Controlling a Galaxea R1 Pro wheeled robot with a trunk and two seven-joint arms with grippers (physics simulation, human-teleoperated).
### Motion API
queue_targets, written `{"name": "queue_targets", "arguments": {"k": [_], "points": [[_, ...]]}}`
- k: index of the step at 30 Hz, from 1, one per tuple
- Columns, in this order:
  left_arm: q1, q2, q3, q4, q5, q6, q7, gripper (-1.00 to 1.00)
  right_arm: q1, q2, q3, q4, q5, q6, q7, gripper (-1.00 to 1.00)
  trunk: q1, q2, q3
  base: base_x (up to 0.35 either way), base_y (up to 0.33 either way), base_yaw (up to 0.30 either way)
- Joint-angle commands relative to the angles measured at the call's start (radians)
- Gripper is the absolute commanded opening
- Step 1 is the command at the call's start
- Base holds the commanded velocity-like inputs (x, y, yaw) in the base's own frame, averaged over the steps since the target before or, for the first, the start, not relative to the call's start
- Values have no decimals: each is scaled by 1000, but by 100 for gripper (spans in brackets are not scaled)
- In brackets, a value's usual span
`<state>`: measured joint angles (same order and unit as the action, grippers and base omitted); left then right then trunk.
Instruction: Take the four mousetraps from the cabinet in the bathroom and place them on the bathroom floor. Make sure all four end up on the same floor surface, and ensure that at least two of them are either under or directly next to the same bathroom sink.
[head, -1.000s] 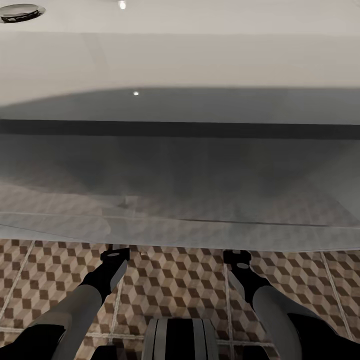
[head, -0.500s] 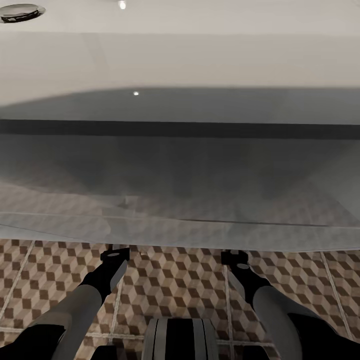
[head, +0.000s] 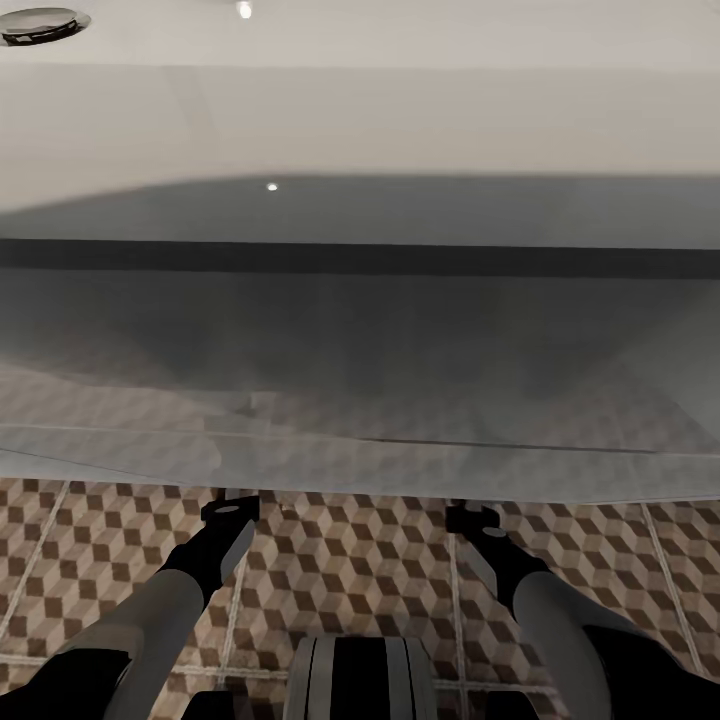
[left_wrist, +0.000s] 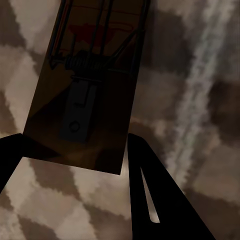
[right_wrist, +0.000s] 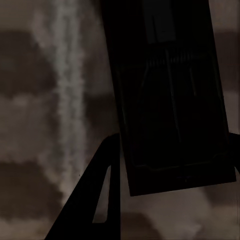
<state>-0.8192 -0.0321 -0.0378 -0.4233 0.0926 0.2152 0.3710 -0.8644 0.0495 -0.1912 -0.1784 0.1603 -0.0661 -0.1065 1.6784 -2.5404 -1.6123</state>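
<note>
Two mousetraps are in sight: one mousetrap (left_wrist: 85, 85) lies between the fingers of the left hand (left_wrist: 75, 165), and a second mousetrap (right_wrist: 170, 95) lies between the fingers of the right hand (right_wrist: 170, 190). Two arms reach down over one bathroom floor (head: 340, 560) of cube-patterned tiles. One white sink (head: 360, 120) spans the head view, with one drain (head: 40, 22).

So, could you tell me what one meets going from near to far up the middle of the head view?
Robot's own trunk → patterned bathroom floor → glossy white front of the sink → its pale top.
</note>
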Motion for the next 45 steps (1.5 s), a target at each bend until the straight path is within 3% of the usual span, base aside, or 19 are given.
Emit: {"name": "queue_targets", "arguments": {"k": [1, 27, 35, 45], "points": [[0, 0, -5, -2, 10, 6, 5, -100, -1, -2, -9, 1, 7, -2, -1, -100, 0, 0, -1, 0, 0, 0], [0, 1, -5, -2, 10, 6, 5, -100, -1, -10, -11, 0, 2, 49, -2, -100, 0, 0, -1, 0, 0, 0], [0, 0, -6, 2, 8, -71, 5, -100, -1, -9, -11, 0, 1, 50, -2, -100, 0, 0, -1, 0, 0, 0], [0, 0, -7, 3, 9, -83, 4, -100, -1, -8, -11, 0, 1, 49, -2, -100, 0, 0, -1, 0, 0, 0]]}}
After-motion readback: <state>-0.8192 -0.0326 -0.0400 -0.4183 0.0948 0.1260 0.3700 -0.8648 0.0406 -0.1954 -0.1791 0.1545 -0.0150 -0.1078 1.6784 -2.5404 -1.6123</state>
